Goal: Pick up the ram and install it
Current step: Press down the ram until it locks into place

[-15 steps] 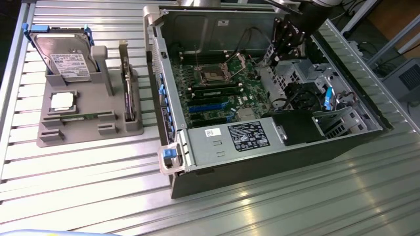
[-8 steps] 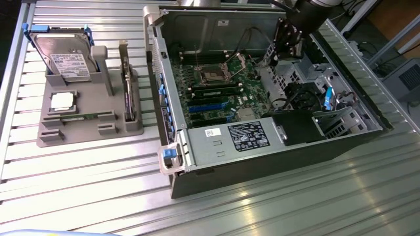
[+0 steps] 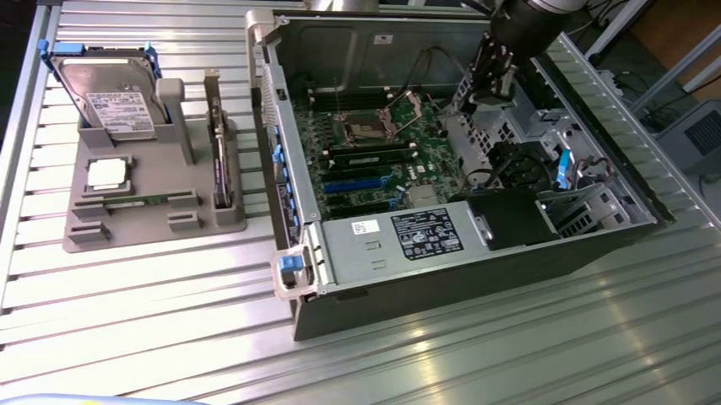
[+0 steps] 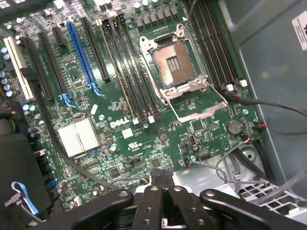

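Black two-finger gripper (image 4: 161, 176) is hovering over the open grey PC tower case (image 3: 372, 253), w/ jaws pressed together and nothing visibly pinched between the tips.

Green motherboard (image 4: 144, 120) is lying below it, w/ the open silver CPU socket (image 4: 178, 67) and long black memory slots (image 4: 136, 81) beside the socket.

Risks, as judged: gripper is hanging close to loose black cables (image 4: 240, 100) and the socket; a low pass could be snagging a wire or clipping the socket frame. Closed tips can't be taking a stick edge-on w/o spreading first.

Long thin green RAM stick (image 3: 221, 160) is standing on edge in the grey slotted parts holder (image 3: 147, 228) at the exterior view's left, well apart from the gripper. Narrow, dark chips hard to make out. Looks thin, prob. easy to tilt in a grip.
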`<state>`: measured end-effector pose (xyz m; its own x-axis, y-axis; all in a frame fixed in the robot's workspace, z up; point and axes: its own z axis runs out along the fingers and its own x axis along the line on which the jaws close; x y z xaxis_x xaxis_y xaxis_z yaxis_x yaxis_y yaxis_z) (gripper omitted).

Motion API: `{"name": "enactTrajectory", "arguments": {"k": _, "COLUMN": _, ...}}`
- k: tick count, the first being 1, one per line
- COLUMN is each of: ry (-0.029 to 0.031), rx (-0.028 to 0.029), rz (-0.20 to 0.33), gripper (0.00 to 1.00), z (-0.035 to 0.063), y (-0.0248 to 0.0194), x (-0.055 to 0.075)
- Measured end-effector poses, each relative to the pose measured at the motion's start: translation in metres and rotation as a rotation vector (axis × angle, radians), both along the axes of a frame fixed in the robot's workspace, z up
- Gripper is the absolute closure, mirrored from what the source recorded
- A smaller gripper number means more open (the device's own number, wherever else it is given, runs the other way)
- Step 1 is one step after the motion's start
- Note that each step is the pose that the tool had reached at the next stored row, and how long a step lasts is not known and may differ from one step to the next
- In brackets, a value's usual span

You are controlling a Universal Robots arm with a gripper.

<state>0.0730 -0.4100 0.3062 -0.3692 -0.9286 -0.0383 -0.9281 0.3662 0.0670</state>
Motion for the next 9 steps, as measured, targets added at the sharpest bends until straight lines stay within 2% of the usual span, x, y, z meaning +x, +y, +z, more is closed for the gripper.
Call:
{"name": "enactTrajectory", "arguments": {"k": 2, "ry": -0.0001, "rx": -0.0008, "rz": -0.03, "gripper": 0.9, "z": -0.0004, "y": 0.0, "x": 0.0}}
{"name": "enactTrajectory", "arguments": {"k": 5, "ry": -0.0001, "rx": -0.0028, "rz": -0.103, "gripper": 0.9, "z": -0.0013, "y": 0.0, "x": 0.0}}
{"name": "enactTrajectory", "arguments": {"k": 7, "ry": 0.0, "rx": -0.0032, "rz": -0.12, "gripper": 0.9, "z": -0.0015, "y": 0.0, "x": 0.0}}
{"name": "enactTrajectory", "arguments": {"k": 9, "ry": -0.0001, "rx": -0.0041, "rz": -0.161, "gripper": 0.9, "z": -0.0021, "y": 0.0, "x": 0.0}}
